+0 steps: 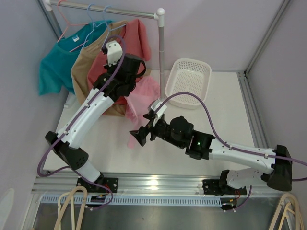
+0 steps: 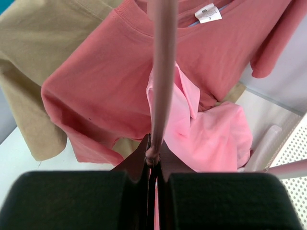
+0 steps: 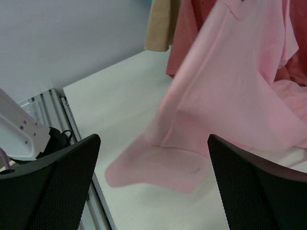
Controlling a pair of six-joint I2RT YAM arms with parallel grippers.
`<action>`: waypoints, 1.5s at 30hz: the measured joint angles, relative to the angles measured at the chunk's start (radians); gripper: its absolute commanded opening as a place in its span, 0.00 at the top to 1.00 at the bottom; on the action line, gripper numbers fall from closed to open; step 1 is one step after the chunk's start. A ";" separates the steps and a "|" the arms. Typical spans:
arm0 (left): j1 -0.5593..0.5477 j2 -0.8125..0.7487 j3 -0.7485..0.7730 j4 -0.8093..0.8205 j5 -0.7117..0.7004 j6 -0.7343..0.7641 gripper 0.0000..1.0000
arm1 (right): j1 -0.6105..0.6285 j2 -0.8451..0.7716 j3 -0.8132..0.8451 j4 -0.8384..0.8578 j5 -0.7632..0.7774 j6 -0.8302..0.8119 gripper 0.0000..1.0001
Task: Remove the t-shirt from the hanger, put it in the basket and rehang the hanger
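Ahead of the right gripper's fingers, and just short of them, the pink t-shirt hung in a long fold. Its upper part was draped over the pink hanger and its lower hem hung free above the table. The garment's long axis ran down from the hanger toward the table, sloping toward the right fingers. The hanger's bar ran straight away from the left gripper's fingers, which were clamped tight on its near end. The right fingers stood at full spread with nothing between them.

Judgement: the right arm was the nearer to the loose hem, and the left was committed to holding the hanger. The coming move would turn on the right fingers advancing onto the fabric in front of them, then drawing it off along the bar.

Beyond the left fingers hung a coral t-shirt and a tan t-shirt. A white basket stood well apart. Whether the hanger's hook sat on the rail could not be established.
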 measured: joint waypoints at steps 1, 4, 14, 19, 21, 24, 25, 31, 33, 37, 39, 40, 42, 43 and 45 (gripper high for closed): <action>0.000 0.000 0.000 0.000 -0.006 0.000 0.99 | 0.013 0.000 0.008 0.000 0.007 0.000 0.01; 0.000 0.000 0.000 0.001 -0.017 -0.001 0.99 | 0.042 -0.003 0.012 0.002 0.031 0.000 0.03; -0.009 0.000 0.000 0.011 -0.017 0.000 0.99 | 0.050 0.067 0.013 0.003 0.182 0.001 0.14; -0.009 0.000 -0.011 0.037 -0.023 0.014 0.99 | 0.046 0.120 0.026 -0.003 0.222 -0.006 1.00; -0.009 0.000 -0.018 0.049 -0.026 0.025 0.99 | 0.046 0.133 0.035 -0.008 0.237 0.002 1.00; -0.009 -0.001 -0.042 0.089 -0.028 0.047 0.99 | 0.050 0.127 0.036 -0.019 0.259 0.005 1.00; -0.008 -0.001 -0.051 0.102 -0.026 0.054 0.99 | 0.053 0.121 0.035 -0.026 0.267 0.005 1.00; 0.020 0.030 -0.055 0.149 -0.003 0.085 0.99 | 0.106 -0.005 -0.025 -0.058 0.322 0.010 1.00; 0.035 0.064 -0.033 0.155 0.007 0.091 0.99 | 0.136 -0.055 -0.047 -0.068 0.349 0.014 1.00; 0.057 0.156 0.049 0.157 0.025 0.108 0.99 | 0.210 -0.117 -0.080 -0.100 0.414 0.032 1.00; 0.065 0.203 0.102 0.139 0.041 0.116 0.99 | 0.243 -0.135 -0.097 -0.112 0.446 0.049 1.00; 0.068 0.224 0.131 0.129 0.048 0.119 0.99 | 0.256 -0.138 -0.105 -0.119 0.458 0.059 1.00; 0.070 0.251 0.180 0.111 0.058 0.126 0.99 | 0.275 -0.139 -0.125 -0.131 0.481 0.084 1.00; 0.070 0.256 0.197 0.104 0.066 0.132 0.99 | 0.279 -0.137 -0.137 -0.135 0.491 0.096 1.00; 0.070 0.257 0.223 0.094 0.087 0.145 0.99 | 0.281 -0.129 -0.162 -0.136 0.505 0.118 1.00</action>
